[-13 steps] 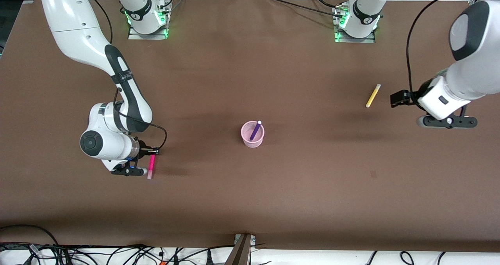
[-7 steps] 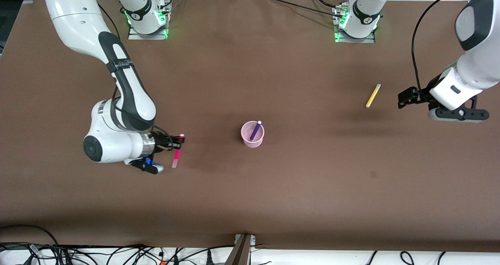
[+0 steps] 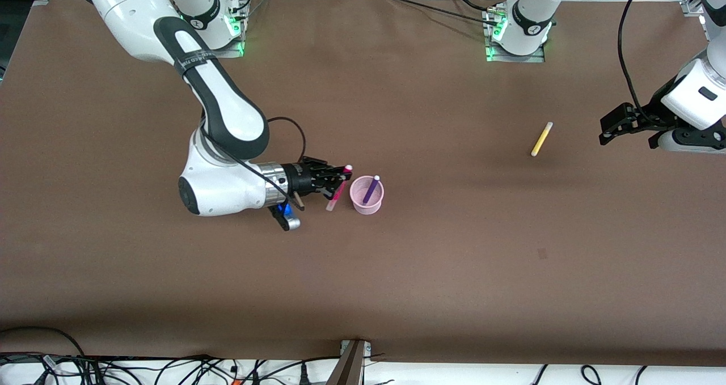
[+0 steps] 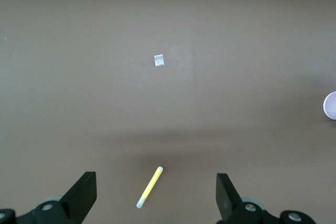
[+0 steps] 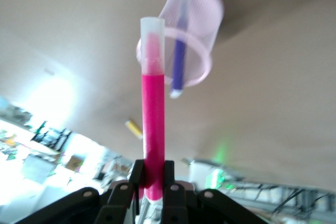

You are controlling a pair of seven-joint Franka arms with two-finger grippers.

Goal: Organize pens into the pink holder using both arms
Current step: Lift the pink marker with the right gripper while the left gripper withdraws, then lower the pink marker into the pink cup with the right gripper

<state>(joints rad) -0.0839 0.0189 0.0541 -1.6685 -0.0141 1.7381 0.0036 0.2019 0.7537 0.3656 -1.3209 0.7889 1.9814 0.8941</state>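
The pink holder (image 3: 366,207) stands mid-table with a dark purple pen (image 3: 370,190) leaning inside it. My right gripper (image 3: 342,180) is shut on a magenta pen (image 3: 336,195), held tilted right beside the holder on the side toward the right arm's end. In the right wrist view the magenta pen (image 5: 154,108) runs from the right gripper (image 5: 153,174) up to the holder (image 5: 195,22) and its purple pen (image 5: 178,64). A yellow pen (image 3: 541,139) lies on the table toward the left arm's end. My left gripper (image 3: 610,127) hangs open beside it, with the yellow pen (image 4: 149,187) between the spread fingers (image 4: 84,190) below.
The brown table (image 3: 454,260) stretches wide around the holder. A small white speck (image 4: 159,61) lies on it. Both arm bases (image 3: 519,33) with green lights stand along the edge farthest from the front camera. Cables (image 3: 170,368) lie past the nearest edge.
The right arm has carried the magenta pen from the right arm's end of the table over to the holder's side. The left arm has drawn back from the yellow pen toward its table end.
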